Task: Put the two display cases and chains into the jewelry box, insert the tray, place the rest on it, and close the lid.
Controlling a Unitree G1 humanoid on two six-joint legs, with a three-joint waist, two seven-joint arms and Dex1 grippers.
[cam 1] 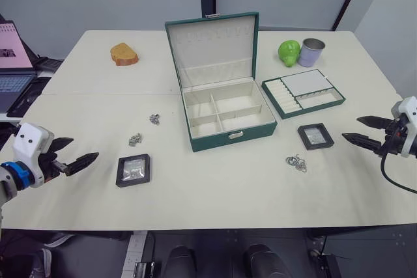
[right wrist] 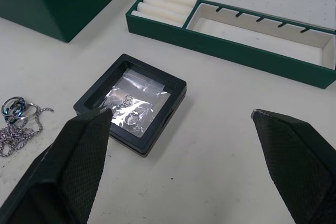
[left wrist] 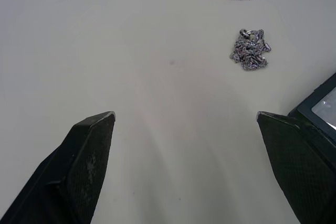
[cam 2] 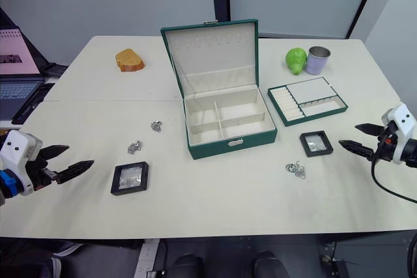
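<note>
- Our left gripper [cam 1: 83, 153] fingers apart, case [cam 1: 133, 170] just right of it.
- Our right gripper [cam 1: 360, 130] fingers apart, second case [cam 1: 316, 136] just left.
- Box [cam 1: 228, 120] open, long axis left-right, lid [cam 1: 213, 48] upright.

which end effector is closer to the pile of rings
Right. The right end effector, open, sits past the near display case, on the rings' side of the jewelry box. The left end effector, also open, is across the table beyond the other display case.

White wrists, black pointed fingers

The left gripper [cam 1: 77, 154] has a white housing and blue ring; the right gripper [cam 1: 365, 130] trails a black cable. The fingers [left wrist: 86, 153] look finely textured, perhaps rubberised.
</note>
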